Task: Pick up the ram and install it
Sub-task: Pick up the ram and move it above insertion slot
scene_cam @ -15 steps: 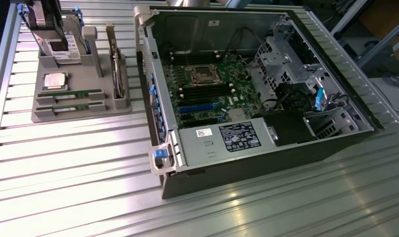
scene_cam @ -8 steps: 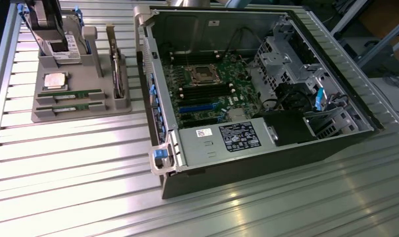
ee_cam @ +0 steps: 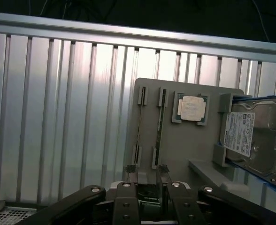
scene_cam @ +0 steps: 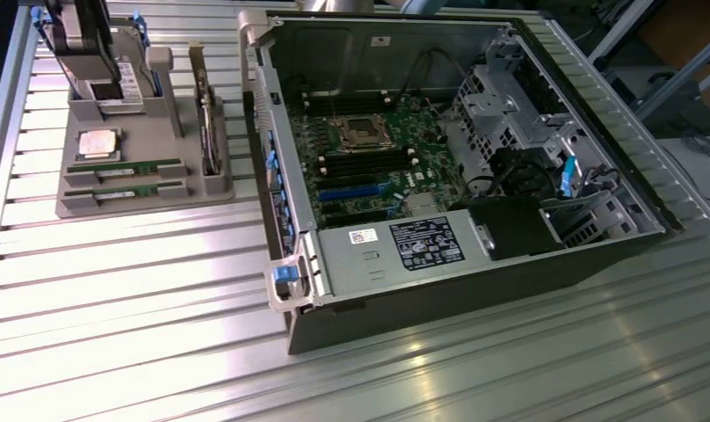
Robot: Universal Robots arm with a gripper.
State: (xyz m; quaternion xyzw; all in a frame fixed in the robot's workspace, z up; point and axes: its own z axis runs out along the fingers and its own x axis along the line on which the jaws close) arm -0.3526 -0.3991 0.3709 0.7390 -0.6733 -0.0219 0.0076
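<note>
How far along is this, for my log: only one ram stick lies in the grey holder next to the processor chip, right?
Not one but two: a ram stick and a twin stick lie side by side in the grey holder next to the processor chip. The exterior view shows both.

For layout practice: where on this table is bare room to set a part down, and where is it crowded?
Bare table runs from the grey holder to the near edge, on the exterior view's left of the computer case. Holder and case interior are crowded.
</note>
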